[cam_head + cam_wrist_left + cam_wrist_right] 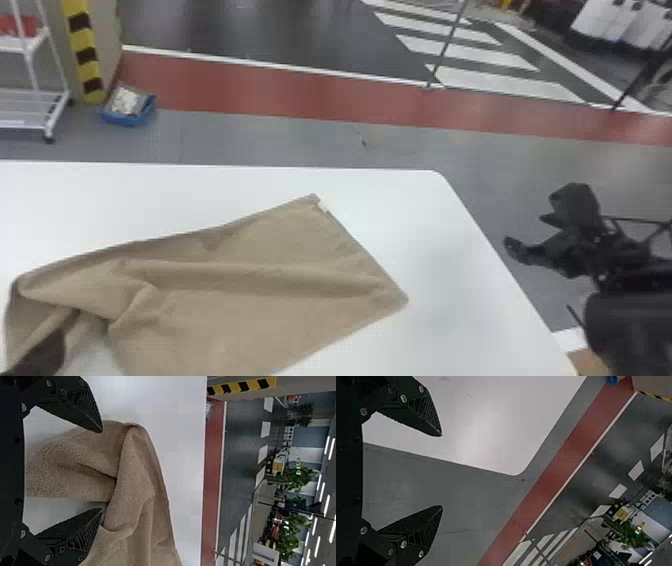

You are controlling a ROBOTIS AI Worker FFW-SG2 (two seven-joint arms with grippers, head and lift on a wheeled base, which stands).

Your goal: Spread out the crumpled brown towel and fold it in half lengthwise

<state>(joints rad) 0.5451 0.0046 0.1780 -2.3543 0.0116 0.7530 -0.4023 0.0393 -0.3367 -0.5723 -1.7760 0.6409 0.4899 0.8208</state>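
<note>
Right arm (635, 325) nearest, its end effector (525, 231) spread beside table (440, 250); left end effector (45, 354), spread, at towel (240, 300); blue bin (125, 119) beyond.

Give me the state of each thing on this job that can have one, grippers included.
Towel: partly spread, right end flatter, left end bunched, not yet folded in half.
Left gripper: open, at the towel's bunched end.
Right gripper: open, empty, off the table's right side.
</note>
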